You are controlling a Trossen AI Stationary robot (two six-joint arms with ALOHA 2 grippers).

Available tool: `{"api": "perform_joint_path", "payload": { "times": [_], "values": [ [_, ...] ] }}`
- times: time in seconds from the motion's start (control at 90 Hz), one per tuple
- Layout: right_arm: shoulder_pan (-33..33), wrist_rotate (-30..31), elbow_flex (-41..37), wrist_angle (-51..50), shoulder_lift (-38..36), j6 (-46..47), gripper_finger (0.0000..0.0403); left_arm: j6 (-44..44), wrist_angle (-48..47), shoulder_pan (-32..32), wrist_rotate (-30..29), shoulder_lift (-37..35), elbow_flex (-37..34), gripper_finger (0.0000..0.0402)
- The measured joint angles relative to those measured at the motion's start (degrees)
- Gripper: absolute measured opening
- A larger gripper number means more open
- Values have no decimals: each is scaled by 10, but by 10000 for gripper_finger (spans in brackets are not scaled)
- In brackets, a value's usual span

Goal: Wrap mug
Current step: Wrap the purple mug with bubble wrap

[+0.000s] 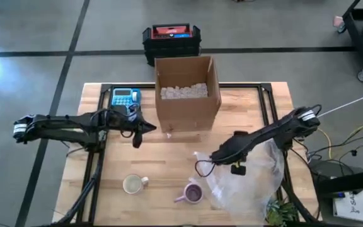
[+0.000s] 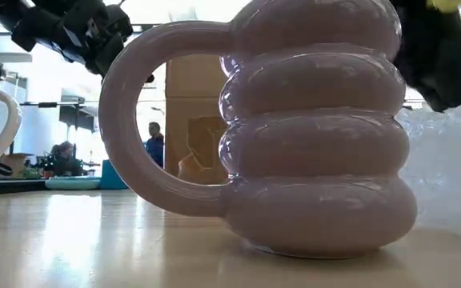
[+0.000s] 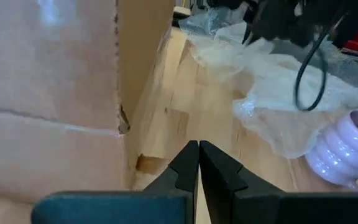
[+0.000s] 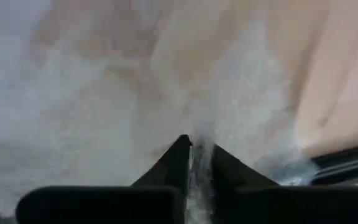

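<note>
Ribbed lilac ceramic mug (image 2: pixel 310 136) unwrapped, bare on the table.

You see the right gripper (image 4: pixel 194 149) pinched shut on the clear bubble-wrap sheet (image 1: pixel 247 180) just beside the mug. The left gripper (image 3: pixel 199 149), closed and empty, waits near the cardboard box (image 1: pixel 186 91). Wrapping remains.

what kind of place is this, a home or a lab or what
Probably a lab or workshop used for packing trials: a wooden workbench on a taped concrete floor, a cardboard box of filler, and people working in the background.
</note>
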Motion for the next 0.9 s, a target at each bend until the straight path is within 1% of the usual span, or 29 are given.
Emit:
{"api": "perform_joint_path", "payload": {
  "times": [0.1, 0.133, 0.178, 0.222, 0.267, 0.311, 0.344, 0.389, 0.433, 0.533, 0.589, 0.633, 0.678, 0.767, 0.822, 0.9],
  "values": [
    [-2, 55, 30, 7, -73, 18, 4, 0, -4, -3, 0, -9, 18, 0],
    [-2, 86, 40, 15, -99, 21, 2, 0, -4, -4, 0, -15, 26, 0],
    [4, 145, 50, 39, -135, 25, 3, 1, -3, -5, 0, -21, 35, 0],
    [11, 205, 54, 81, -173, 25, 3, 6, -2, -5, 0, -25, 43, 0],
    [17, 254, 53, 130, -208, 3, 1, 10, -3, -5, 0, -28, 51, 0],
    [23, 285, 47, 196, -240, -40, 1, 11, -3, -5, 0, -29, 59, 0],
    [27, 294, 40, 243, -261, -74, 1, 12, -3, -4, 0, -29, 64, 0],
    [30, 292, 30, 306, -284, -119, 1, 12, -3, -4, 0, -28, 71, 0],
    [31, 275, 22, 364, -300, -162, 0, 12, -3, -5, 0, -24, 77, 0],
    [30, 193, -1, 462, -316, -234, 0, 6, -5, -5, 0, -11, 86, 0],
    [30, 147, -11, 502, -314, -258, 0, 5, -3, -5, 0, -1, 93, 0],
    [31, 125, -19, 522, -305, -271, 0, 4, -3, -4, 0, 9, 97, 0],
    [31, 114, -26, 536, -291, -287, 0, 4, -3, -4, 0, 20, 103, 2],
    [30, 113, -36, 544, -252, -316, 0, 4, -6, -4, 0, 47, 120, 16],
    [29, 114, -36, 546, -222, -337, 0, 4, -6, -4, 0, 63, 136, 32],
    [25, 115, -33, 561, -177, -370, 0, 4, -6, -4, 0, 87, 166, 65]
  ]
}}
